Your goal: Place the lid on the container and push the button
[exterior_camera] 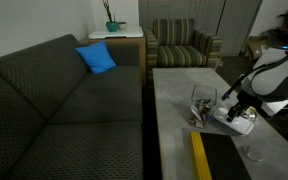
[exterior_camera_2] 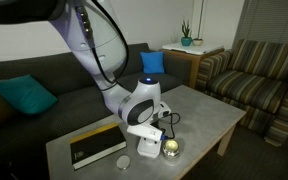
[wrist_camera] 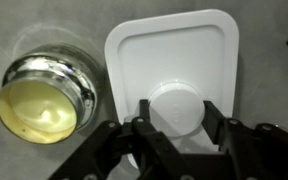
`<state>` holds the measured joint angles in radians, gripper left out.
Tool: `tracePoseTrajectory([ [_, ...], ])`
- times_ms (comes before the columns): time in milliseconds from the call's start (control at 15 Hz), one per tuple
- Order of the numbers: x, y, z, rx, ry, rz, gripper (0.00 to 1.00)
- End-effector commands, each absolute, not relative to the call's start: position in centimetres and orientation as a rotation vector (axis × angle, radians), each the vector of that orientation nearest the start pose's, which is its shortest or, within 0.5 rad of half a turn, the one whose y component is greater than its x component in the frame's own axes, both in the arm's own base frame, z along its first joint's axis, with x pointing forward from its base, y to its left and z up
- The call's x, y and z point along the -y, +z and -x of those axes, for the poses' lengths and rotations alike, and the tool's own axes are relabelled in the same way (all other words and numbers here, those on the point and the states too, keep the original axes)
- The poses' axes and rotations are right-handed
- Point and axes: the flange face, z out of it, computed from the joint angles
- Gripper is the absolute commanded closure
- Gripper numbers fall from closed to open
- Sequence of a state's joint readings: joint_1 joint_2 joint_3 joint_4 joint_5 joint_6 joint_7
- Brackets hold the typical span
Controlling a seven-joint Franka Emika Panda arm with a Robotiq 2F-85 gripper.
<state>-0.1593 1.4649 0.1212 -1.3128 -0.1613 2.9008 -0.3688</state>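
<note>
The white lid [wrist_camera: 174, 45] lies flat on the grey table, near the centre of the wrist view, with a round knob in its middle. My gripper [wrist_camera: 176, 112] is above it, and its two fingers press on either side of that knob. In an exterior view the gripper [exterior_camera: 231, 110] is down on the lid [exterior_camera: 244, 122] at the table's right side, and the clear container [exterior_camera: 202, 102] stands upright just left of it, apart from the lid. In an exterior view [exterior_camera_2: 149, 140] the gripper hides part of the lid, and I cannot make out the container.
A small round yellowish tin [wrist_camera: 42, 95] sits on the table right beside the lid, also seen in an exterior view [exterior_camera_2: 171, 148]. A black and yellow book [exterior_camera: 206, 155] lies near the table's front edge. A sofa [exterior_camera: 64, 100] runs along the table.
</note>
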Motion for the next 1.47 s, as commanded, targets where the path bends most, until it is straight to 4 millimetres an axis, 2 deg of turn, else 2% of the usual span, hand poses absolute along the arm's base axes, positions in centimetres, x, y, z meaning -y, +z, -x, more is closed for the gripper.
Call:
tracePoseTrajectory([
  [0, 3.9, -9.8, -63.7, 0.558, -0.249, 3.147, 0.71],
  [267, 4.4, -5.1, -63.4, 0.529, -0.286, 3.227, 0.71],
  [600, 2.8, 1.4, -62.9, 0.526, -0.377, 3.151, 0.71],
  [867, 1.5, 5.7, -63.1, 0.306, -0.416, 3.006, 0.71],
  [933, 1.3, 3.2, -64.2, 0.359, -0.41, 3.076, 0.46],
  [1067, 1.0, 4.9, -64.1, 0.311, -0.431, 3.025, 0.46],
  [1200, 1.3, 5.2, -63.9, 0.297, -0.429, 3.018, 0.46],
  [1267, 1.3, 5.0, -63.8, 0.295, -0.424, 3.018, 0.71],
  [1400, 1.4, 4.3, -62.0, 0.332, -0.46, 3.061, 0.71],
])
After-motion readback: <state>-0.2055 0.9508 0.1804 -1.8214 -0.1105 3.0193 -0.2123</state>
